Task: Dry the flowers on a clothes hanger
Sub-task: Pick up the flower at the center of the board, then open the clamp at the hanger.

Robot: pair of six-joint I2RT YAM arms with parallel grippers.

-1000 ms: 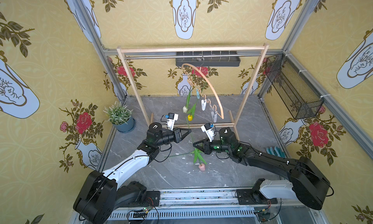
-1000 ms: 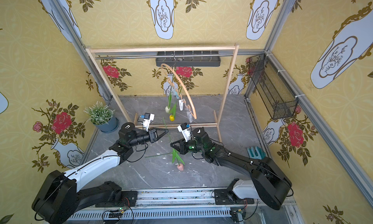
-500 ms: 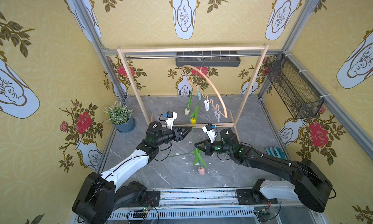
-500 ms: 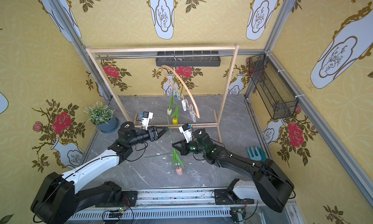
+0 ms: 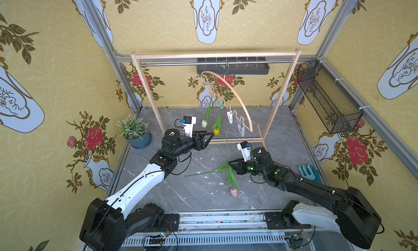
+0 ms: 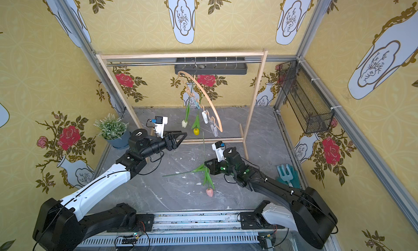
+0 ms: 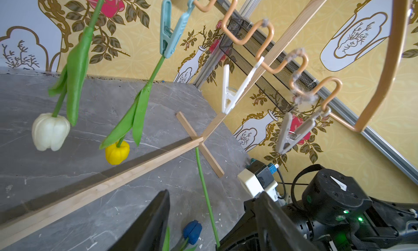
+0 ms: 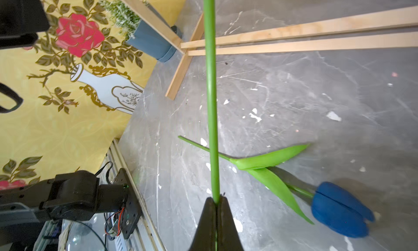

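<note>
Centre frame, right gripper (image 5: 229, 164) clamps the head-down pink tulip (image 5: 234, 192) by its stem; left gripper (image 5: 210, 136) gapes empty; blue pot (image 5: 139, 141) holds greenery (image 5: 132, 127).

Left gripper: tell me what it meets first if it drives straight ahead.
Probably the pink tulip's stem, held upright by the right gripper: the left wrist view shows it ahead between the left gripper's open jaws. The yellow tulip hangs just aside; depth unclear.

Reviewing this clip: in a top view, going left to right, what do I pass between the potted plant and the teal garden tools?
potted plant → white tulip head → yellow tulip head → white peg → grey peg → teal garden tools
</note>
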